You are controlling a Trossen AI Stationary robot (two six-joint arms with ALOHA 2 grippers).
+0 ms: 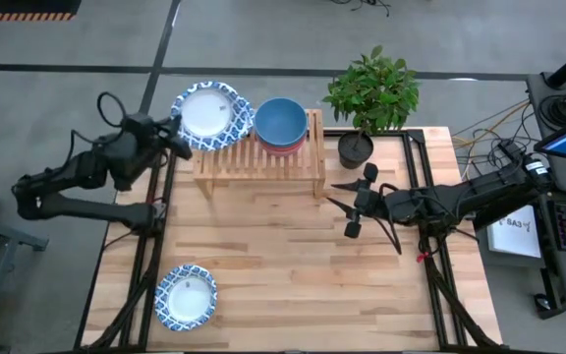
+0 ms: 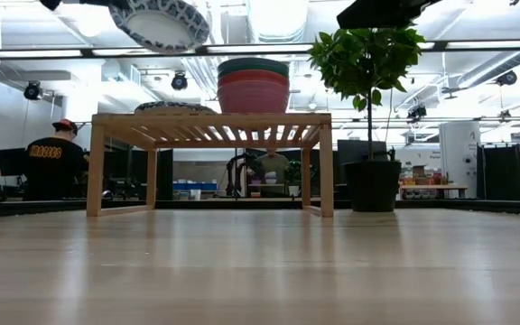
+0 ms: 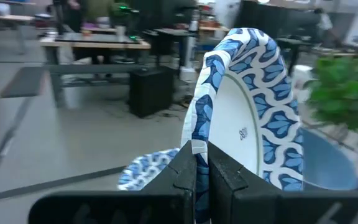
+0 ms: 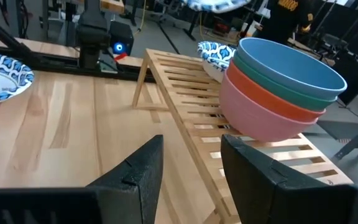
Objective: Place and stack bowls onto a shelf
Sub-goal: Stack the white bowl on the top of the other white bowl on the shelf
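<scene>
My left gripper (image 1: pixel 177 134) is shut on a white bowl with a blue-patterned rim (image 1: pixel 209 111), held in the air above the left half of the light-wood shelf (image 1: pixel 263 162). Below it, another patterned bowl (image 2: pixel 174 107) rests on the shelf's slats. On the shelf's right half stands a stack of plain bowls (image 1: pixel 281 124), pink at the bottom and blue on top. A third patterned bowl (image 1: pixel 186 295) sits on the table near its near-left corner. My right gripper (image 1: pixel 355 204) is open, above the table to the right of the shelf. My left gripper pinches the patterned bowl's rim (image 3: pixel 197 134) on the side facing the table's left, one finger inside the bowl and one outside. The fingers (image 3: pixel 186 171) reach in about level from the left. The bowl is lifted clear and tilted (image 2: pixel 161 23) above the shelf.
A potted green plant in a black pot (image 1: pixel 356 147) stands at the far edge, right of the shelf. The bare wooden tabletop (image 1: pixel 293 265) stretches between the shelf and the near edge. People and desks show in the room beyond the table.
</scene>
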